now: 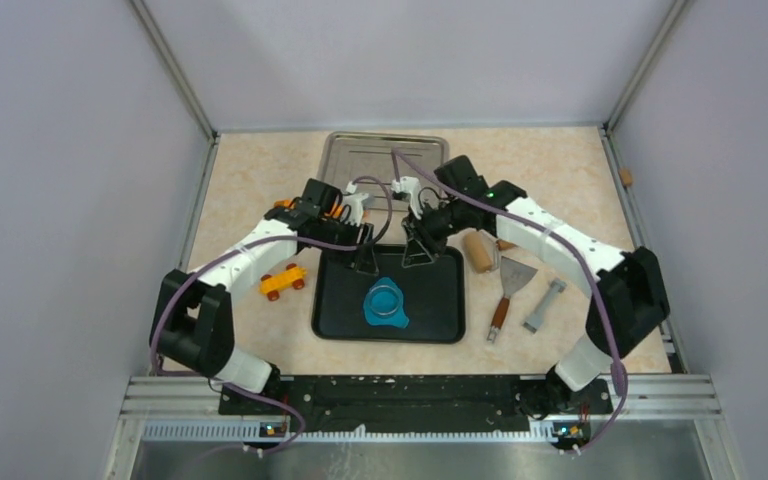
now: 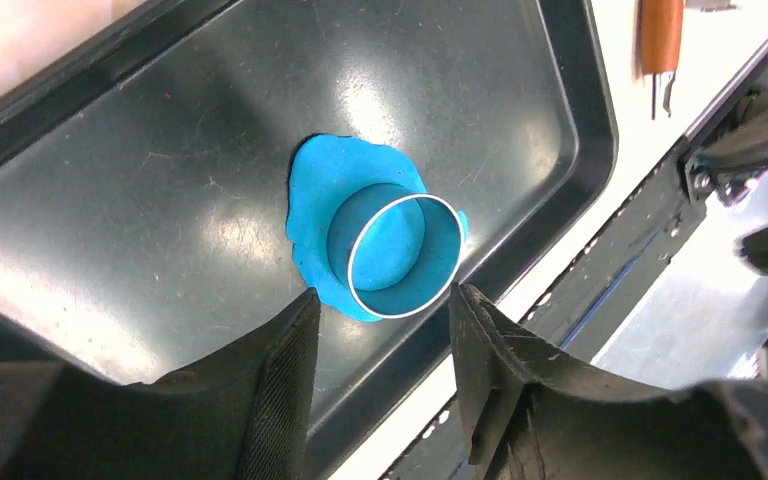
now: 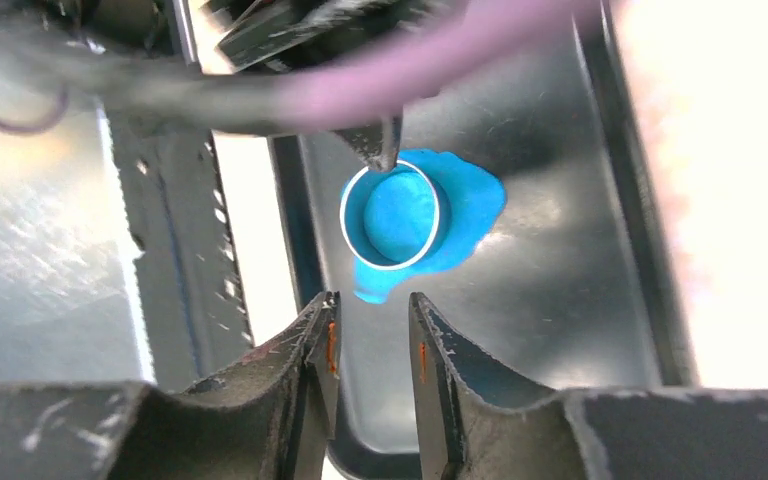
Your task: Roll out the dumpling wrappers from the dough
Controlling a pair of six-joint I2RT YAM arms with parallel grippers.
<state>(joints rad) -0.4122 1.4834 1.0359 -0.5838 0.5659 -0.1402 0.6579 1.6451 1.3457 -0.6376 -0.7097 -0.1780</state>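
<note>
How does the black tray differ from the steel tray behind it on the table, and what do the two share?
Colour: the black tray is dark; the steel tray is bright silver.
Place: the black tray lies nearer the front edge of the table, the steel tray at its back.
Load: the black tray carries the blue dough; none shows in the steel tray.
Both are rectangular, rimmed, round-cornered and lie flat.

My black tray [image 1: 440, 300] mid-table, metal ring cutter [image 2: 444, 262] standing inside. Steel tray [image 1: 360, 150] behind it. Left: yellow toy car [image 1: 282, 281]. Right: my wooden roller [image 1: 478, 252], wood-handled scraper [image 1: 510, 280], grey bar tool [image 1: 545, 305], side by side.
</note>
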